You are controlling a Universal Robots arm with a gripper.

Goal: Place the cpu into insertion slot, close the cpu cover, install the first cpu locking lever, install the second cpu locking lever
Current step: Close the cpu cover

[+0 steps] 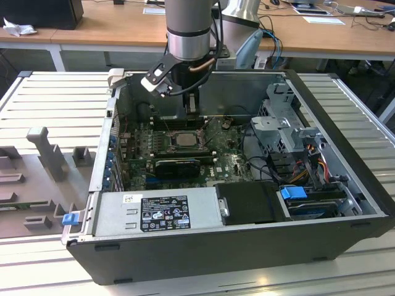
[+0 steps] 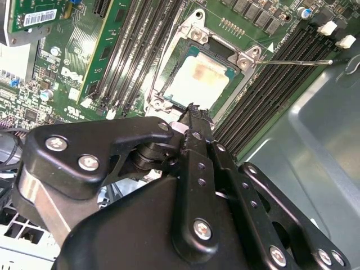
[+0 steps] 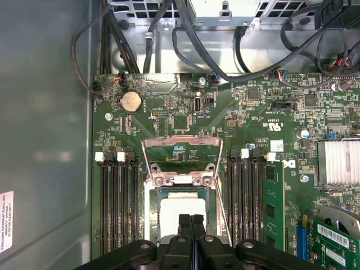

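Gripper: fingers pressed together, nothing between them. The tips hang some centimetres above the cpu, clear of it.

The cpu lies flat in the insertion slot, mid-board inside the open computer case. The cpu cover is swung up and back off the slot, with green board showing through its cut-out. A thin locking lever stands out sideways over the memory slots.

Room: memory slots sit close on both sides of the slot. The grey case wall lies past one bank. Beyond the cover the board is low and open as far as the coin cell.

Hidden: in both wrist views the gripper body covers part of the cpu and the slot rim.

Around: black cables run past the board's far edge. In the exterior view a black expansion card lies just beside the slot. The drive cage is at the exterior view's right, and the power supply runs along the front.
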